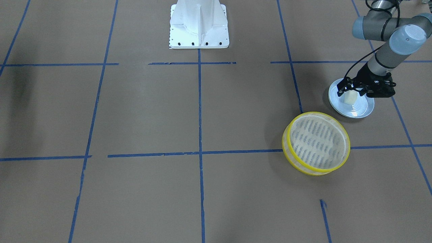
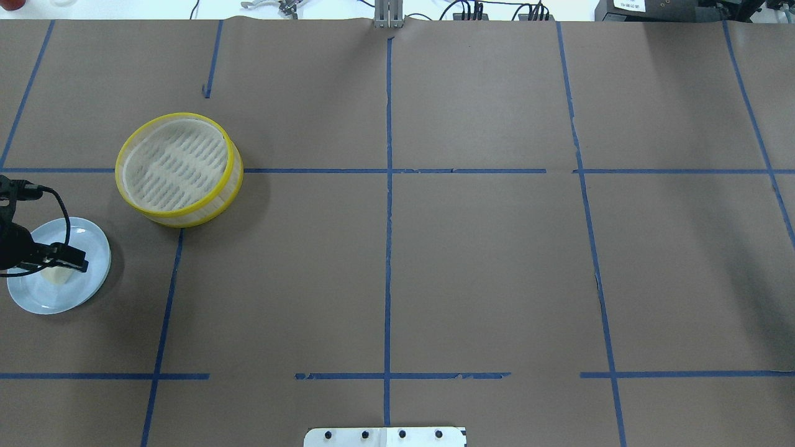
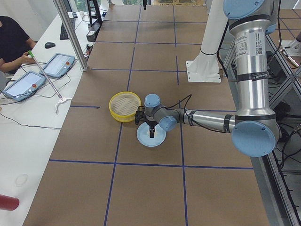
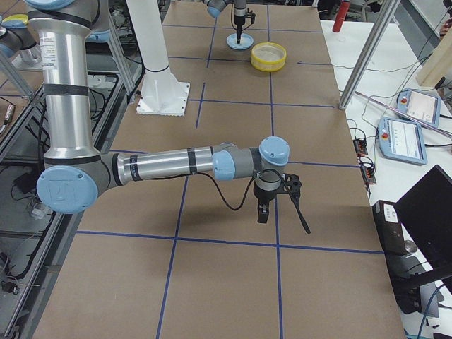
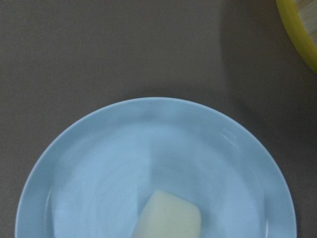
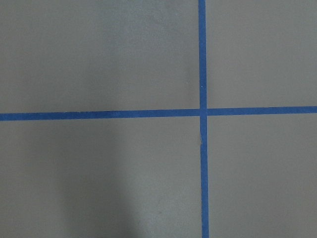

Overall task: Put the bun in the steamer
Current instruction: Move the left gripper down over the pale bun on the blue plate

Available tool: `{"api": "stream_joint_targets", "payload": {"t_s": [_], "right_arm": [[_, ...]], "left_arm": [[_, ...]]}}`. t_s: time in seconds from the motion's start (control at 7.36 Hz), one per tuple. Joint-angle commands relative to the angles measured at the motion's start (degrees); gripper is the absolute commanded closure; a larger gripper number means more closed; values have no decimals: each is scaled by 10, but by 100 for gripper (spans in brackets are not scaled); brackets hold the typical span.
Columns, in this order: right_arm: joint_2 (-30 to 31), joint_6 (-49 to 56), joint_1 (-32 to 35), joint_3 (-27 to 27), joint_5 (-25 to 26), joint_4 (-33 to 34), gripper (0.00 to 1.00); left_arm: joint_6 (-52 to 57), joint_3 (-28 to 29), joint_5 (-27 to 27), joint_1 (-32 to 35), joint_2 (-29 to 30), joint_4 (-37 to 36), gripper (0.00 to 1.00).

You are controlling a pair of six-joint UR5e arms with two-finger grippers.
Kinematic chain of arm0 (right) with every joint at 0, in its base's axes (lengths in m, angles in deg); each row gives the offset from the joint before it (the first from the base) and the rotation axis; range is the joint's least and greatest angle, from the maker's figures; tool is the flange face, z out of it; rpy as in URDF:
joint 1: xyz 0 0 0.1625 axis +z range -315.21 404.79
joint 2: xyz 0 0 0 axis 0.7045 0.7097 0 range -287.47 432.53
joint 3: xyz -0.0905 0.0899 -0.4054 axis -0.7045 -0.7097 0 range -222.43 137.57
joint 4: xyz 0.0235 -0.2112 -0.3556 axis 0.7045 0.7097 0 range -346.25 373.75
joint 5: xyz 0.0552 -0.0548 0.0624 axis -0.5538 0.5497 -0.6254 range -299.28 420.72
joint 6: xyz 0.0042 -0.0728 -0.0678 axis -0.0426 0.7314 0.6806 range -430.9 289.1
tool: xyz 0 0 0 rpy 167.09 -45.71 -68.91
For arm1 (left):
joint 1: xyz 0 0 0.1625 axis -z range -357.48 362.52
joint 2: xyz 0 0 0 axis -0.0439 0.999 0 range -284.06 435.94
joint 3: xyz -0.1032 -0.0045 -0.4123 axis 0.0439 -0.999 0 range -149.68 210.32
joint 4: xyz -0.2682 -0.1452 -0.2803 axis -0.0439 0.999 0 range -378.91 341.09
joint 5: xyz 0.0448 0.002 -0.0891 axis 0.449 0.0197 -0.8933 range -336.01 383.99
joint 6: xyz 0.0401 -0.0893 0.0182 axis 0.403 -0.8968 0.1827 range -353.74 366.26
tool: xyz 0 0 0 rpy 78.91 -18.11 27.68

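Slippage looks like the main risk. In the front-facing view the left end effector (image 1: 351, 91) sits low over the bun (image 1: 350, 98), which lies on the plate (image 1: 363, 108) toward the right of the frame. Its jaws have not closed on the bun. The steamer (image 1: 315, 171) stands just beside the plate, toward the operators' edge.

From overhead the bun shows only partly under the black jaws. An off-centre pinch could squash the soft block or let it drop.

The left wrist view has the bun lying askew at the frame's bottom, so it may twist when squeezed. The steamer's yellow rim shows in the top corner, and too low a carry could clip it and shove the basket.

In the right-side view the right end effector (image 4: 263, 214) hangs near the middle, well apart. Whether it is open or closed cannot be told.
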Motion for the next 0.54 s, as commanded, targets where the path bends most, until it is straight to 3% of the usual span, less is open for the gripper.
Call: {"api": "stream_joint_targets", "payload": {"t_s": [0.0,0.41], "right_arm": [[0,0,0,0,0,0,0],[0,0,0,0,0,0,0]], "left_arm": [[0,-3,2,-6,-8,0,1],[0,-2,13,-5,-9,0,13]]}}
